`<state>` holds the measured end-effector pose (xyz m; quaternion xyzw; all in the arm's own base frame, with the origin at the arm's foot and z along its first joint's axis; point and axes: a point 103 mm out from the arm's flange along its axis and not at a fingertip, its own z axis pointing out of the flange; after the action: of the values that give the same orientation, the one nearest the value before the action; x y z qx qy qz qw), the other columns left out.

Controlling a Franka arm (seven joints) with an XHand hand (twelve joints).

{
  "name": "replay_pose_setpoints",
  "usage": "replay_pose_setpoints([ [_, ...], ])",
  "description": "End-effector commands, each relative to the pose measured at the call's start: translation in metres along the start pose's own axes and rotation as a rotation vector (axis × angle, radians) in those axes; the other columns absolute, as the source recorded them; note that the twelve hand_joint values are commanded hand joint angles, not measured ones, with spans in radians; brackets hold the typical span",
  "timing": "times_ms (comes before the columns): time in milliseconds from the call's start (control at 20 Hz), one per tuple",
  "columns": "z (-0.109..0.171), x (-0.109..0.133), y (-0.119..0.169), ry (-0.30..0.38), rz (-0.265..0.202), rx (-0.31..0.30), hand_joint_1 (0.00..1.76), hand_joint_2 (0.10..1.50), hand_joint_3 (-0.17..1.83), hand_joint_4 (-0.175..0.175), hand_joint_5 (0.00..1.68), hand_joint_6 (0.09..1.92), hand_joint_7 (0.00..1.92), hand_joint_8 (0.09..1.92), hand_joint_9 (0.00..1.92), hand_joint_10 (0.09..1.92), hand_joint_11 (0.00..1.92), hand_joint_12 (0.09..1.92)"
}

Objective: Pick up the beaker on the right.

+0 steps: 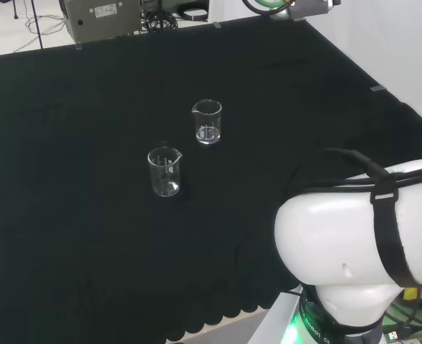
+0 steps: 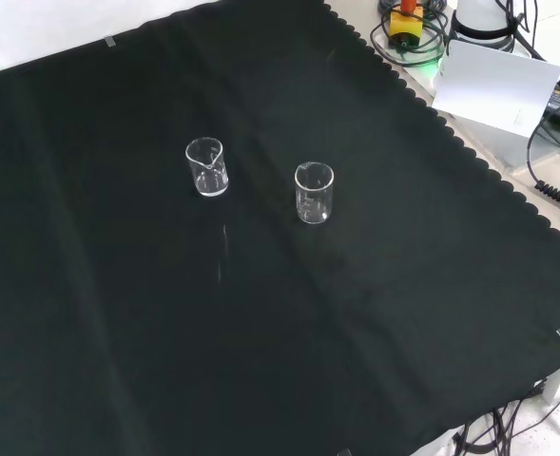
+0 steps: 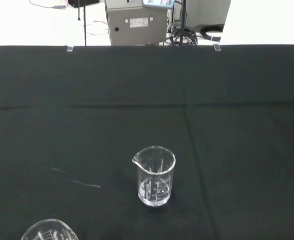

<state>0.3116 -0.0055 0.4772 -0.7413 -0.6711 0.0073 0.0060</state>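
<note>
Arm link: the white arm link (image 1: 354, 236) is seen nearest in the head view, at the lower right, drawn back over the near edge of the worktop (image 1: 67, 236). It is judged that the approach is not yet begun.
Hand: whether it is wide, narrow or holding something cannot be told from the pictures.
Near beaker: the near beaker (image 1: 165, 172) stands upright and empty on the black cloth, lower and more to the left in the head view. In the front view it is the one more to the right (image 2: 315, 193). In the wrist view just its rim (image 3: 47, 231) is caught at the edge.
Right beaker: the right beaker (image 1: 207, 122) stands farther off and to the right in the head view, also upright, mouth up, with nothing seen inside. In the front view it is the left one (image 2: 207, 166). It is taken as the task's thing because the wrist view has it about in the middle (image 3: 155, 176), as if the wrist were already aimed at it.
Spacing: the two beakers are set near each other but apart, not touching. Room is thus left for the hand to close round one without the other being knocked, it is judged.
Far edge: beyond the cloth a grey cabinet (image 1: 99, 18) stands, well apart from both beakers.
</note>
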Motion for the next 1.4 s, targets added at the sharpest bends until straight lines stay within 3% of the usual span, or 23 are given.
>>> replay_pose_setpoints([
  [50, 0.029, -0.002, 0.012, 0.021, 0.019, 0.023, 0.21, 1.25, 0.23, -0.062, 0.34, 0.09, 0.10, 0.65, 0.21, 0.78, 0.00, 1.37],
  [300, 0.064, -0.007, 0.026, 0.075, 0.028, 0.032, 0.43, 1.15, 0.20, -0.073, 0.41, 0.09, 0.22, 0.73, 0.35, 0.78, 0.00, 1.43],
  [700, 0.119, -0.029, 0.074, 0.115, 0.039, 0.090, 0.51, 1.08, 0.20, -0.074, 0.42, 0.09, 0.24, 0.75, 0.38, 0.77, 0.02, 1.44],
  [1100, 0.166, -0.070, 0.142, 0.176, -0.012, 0.094, 0.50, 1.06, 0.21, -0.069, 0.42, 0.09, 0.23, 0.75, 0.35, 0.75, 0.01, 1.44],
  [1400, 0.206, -0.073, 0.184, 0.232, -0.057, 0.108, 0.52, 1.01, 0.21, -0.068, 0.40, 0.09, 0.23, 0.75, 0.35, 0.76, 0.00, 1.44],
])
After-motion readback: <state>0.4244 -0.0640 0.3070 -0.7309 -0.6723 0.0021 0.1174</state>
